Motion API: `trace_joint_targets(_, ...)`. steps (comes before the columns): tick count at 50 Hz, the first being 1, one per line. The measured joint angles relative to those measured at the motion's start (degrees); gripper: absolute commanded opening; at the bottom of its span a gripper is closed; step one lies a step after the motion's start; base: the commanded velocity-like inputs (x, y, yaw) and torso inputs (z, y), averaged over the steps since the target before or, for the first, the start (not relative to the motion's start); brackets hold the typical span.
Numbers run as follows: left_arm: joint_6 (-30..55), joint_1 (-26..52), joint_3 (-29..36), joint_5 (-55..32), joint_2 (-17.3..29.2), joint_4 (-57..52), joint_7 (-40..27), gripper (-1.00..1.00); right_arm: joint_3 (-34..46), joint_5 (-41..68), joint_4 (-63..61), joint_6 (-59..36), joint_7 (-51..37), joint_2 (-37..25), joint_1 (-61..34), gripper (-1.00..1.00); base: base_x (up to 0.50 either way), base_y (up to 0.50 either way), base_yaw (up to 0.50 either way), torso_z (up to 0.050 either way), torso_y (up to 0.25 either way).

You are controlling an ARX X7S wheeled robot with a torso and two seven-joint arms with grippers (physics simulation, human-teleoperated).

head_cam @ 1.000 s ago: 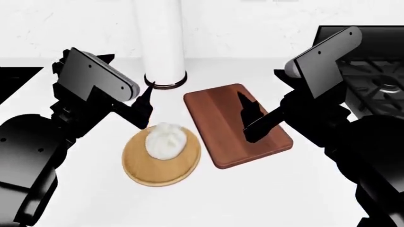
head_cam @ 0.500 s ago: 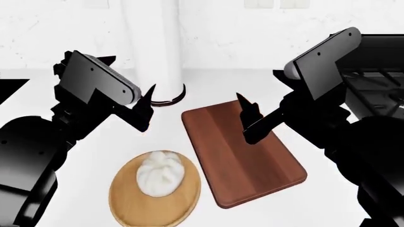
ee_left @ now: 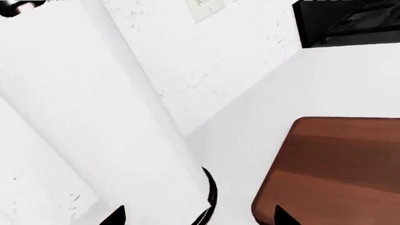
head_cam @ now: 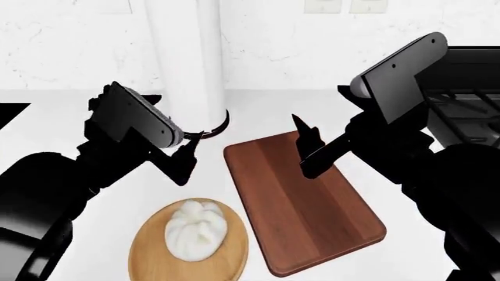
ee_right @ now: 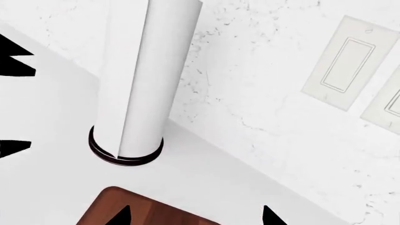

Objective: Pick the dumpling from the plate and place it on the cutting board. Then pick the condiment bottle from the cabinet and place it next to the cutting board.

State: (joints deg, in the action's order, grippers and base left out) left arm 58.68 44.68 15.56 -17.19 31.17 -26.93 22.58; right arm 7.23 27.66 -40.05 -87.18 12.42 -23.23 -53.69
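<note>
The white pleated dumpling (head_cam: 193, 229) sits on the round tan plate (head_cam: 149, 260) at the front left of the counter. Just right of it lies the dark reddish cutting board (head_cam: 305, 211), also seen in the left wrist view (ee_left: 337, 168) and the right wrist view (ee_right: 156, 212). My left gripper (head_cam: 186, 158) (ee_left: 198, 218) hangs open above the counter, behind the plate and apart from the dumpling. Over the board's far end, my right gripper (head_cam: 303, 146) (ee_right: 195, 216) is open and holds nothing. The condiment bottle and the cabinet are out of view.
A tall white cylinder (head_cam: 184, 58) with a black base ring (head_cam: 222, 123) stands at the back, close to the left gripper. A dark stove (head_cam: 469, 105) is at the right. Switch plates (head_cam: 343, 4) are on the wall behind.
The head view has tilted up, so plate and board sit lower in the picture. My left gripper has come down and nearer to the plate. The right gripper holds its place.
</note>
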Motion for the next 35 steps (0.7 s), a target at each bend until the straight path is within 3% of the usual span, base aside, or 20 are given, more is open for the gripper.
trace_joint_targets(18, -0.62, -5.08, 1.61, -7.56, 5.8, -1.91, 11.34, 1.0, -0.62, 1.82, -0.13, -0.24, -1.33, -0.26, -0.01, 1.0, 0.0, 0.0, 0.0, 0.0, 0.0)
trace_joint_targets(35, -2.07, -7.01, 2.14, -9.73, 9.22, -3.19, 15.94, 1.0, -0.62, 3.02, 0.4, 0.74, -2.32, -0.84, 0.55, 1.0, 0.0, 0.0, 0.0, 0.0, 0.0)
